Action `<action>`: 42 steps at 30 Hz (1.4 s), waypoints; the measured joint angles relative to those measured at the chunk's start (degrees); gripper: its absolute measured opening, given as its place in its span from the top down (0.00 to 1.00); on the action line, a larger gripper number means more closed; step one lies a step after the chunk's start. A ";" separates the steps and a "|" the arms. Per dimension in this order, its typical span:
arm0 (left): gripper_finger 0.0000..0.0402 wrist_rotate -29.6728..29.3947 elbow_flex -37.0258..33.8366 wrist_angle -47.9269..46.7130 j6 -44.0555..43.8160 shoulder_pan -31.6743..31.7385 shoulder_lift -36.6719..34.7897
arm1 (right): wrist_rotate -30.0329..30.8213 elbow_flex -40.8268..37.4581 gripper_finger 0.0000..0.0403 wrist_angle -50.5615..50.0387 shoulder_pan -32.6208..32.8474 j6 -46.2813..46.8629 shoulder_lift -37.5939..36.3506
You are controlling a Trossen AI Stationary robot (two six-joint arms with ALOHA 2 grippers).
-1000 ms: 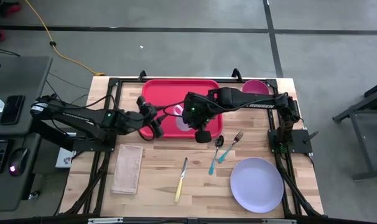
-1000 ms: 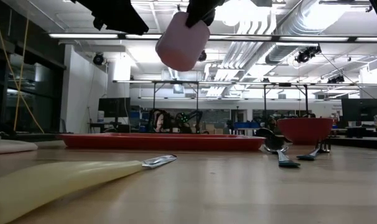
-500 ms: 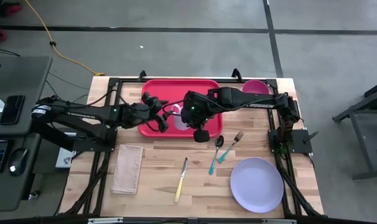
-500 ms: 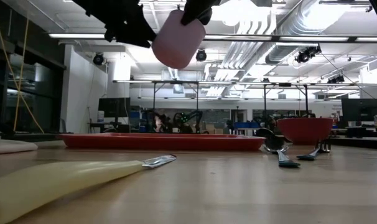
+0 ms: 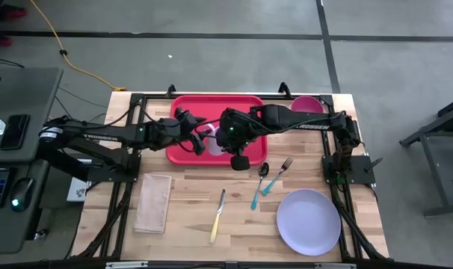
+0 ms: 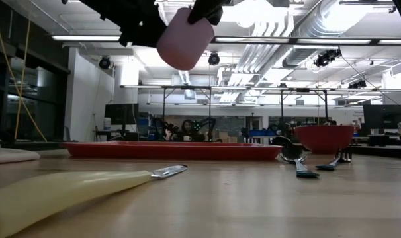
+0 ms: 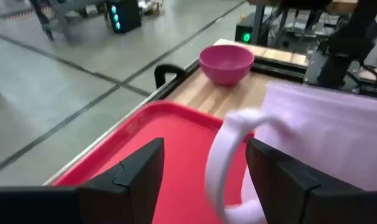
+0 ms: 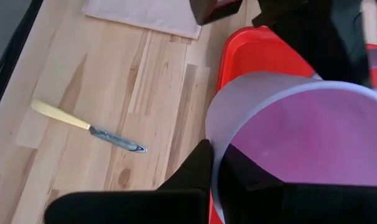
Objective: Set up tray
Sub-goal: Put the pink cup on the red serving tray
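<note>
This is a big lab or workshop: bare pipes [image 6: 333, 30] at upper right, strip lights [image 6: 88, 38], workbenches [image 6: 207, 135] and a concrete floor [image 5: 211, 45].

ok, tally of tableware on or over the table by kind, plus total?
Tray: 1
Mug, held in the air by the right gripper: 1
Bowl: 1
Plate: 1
Knife: 1
Spoon: 1
Fork: 1
Cloth napkin: 1
Total: 8
</note>
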 joint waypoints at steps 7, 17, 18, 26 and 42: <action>0.50 -0.38 -0.02 1.92 3.28 -0.02 0.19 | 0.99 -1.20 1.00 0.97 0.02 1.52 -0.02; 0.72 0.02 -0.09 0.93 3.54 -0.04 0.21 | 1.97 -6.38 1.00 5.91 0.00 3.18 -0.06; 0.74 0.02 -0.09 0.93 3.73 -0.04 0.21 | 1.95 -6.54 1.00 6.19 0.01 3.21 -0.07; 0.81 0.04 -0.11 0.49 6.04 -0.02 0.74 | 1.60 -6.64 1.00 6.73 0.23 3.39 -0.05; 0.82 0.04 0.02 0.83 5.79 -0.02 4.01 | 3.04 -6.73 1.00 7.21 1.86 4.61 0.04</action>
